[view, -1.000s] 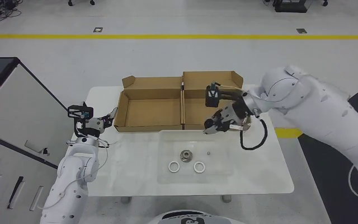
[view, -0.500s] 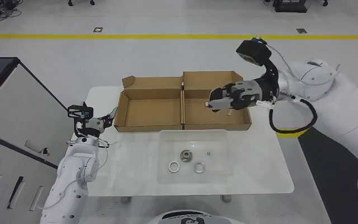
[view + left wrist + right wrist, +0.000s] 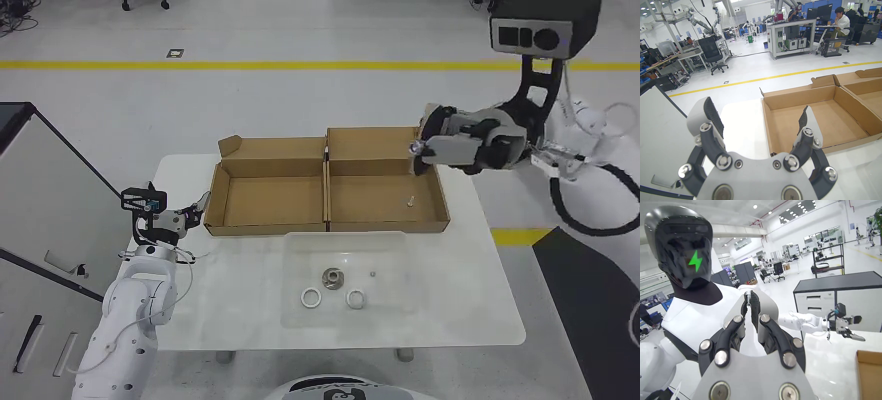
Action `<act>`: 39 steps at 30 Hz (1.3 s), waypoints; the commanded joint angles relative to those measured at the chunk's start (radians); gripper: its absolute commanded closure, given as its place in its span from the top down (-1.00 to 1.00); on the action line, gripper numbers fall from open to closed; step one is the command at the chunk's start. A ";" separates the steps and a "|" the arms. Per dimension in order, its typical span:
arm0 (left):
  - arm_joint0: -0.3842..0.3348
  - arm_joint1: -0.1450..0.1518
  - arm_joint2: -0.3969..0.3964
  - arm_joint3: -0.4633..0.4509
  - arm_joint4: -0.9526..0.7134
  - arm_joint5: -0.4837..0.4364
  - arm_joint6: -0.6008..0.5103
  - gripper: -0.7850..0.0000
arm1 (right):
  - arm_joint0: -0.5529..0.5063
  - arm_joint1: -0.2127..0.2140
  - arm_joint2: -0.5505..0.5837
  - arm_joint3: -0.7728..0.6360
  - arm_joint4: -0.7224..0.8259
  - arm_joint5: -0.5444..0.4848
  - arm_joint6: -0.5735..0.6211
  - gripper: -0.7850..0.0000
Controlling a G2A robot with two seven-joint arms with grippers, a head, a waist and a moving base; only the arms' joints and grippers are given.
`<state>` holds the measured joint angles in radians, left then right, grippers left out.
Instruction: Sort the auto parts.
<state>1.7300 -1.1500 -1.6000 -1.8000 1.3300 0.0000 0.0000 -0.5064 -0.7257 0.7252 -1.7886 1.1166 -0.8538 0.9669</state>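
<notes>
You are clamping a small bolt (image 3: 748,298) in the right hand (image 3: 420,150) above the divided cardboard box (image 3: 326,190); a second bolt (image 3: 410,201) is lying inside, white rings (image 3: 304,297) and hub (image 3: 332,276) waiting beside it; left hand (image 3: 757,106) gaping.

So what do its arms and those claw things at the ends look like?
The left arm and right arm wear smooth white shells; a black cable loops off the right. The left gripper and right gripper match: silver plate, black links, round bolts, ridged black pads.

Two boxes (image 3: 267,200) (image 3: 380,195), one tray (image 3: 300,250), two rings (image 3: 311,297) (image 3: 356,297), one hub (image 3: 332,276), two screws (image 3: 411,200) (image 3: 748,298).
</notes>
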 commanded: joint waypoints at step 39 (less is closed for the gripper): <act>0.000 0.000 0.000 0.000 0.000 0.000 0.000 1.00 | -0.089 -0.114 0.193 -0.050 0.015 0.191 0.036 -1.00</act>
<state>1.7300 -1.1500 -1.6000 -1.8000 1.3300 0.0000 0.0000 -0.5963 -0.8394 0.9109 -1.8389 1.1776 -0.6871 1.0083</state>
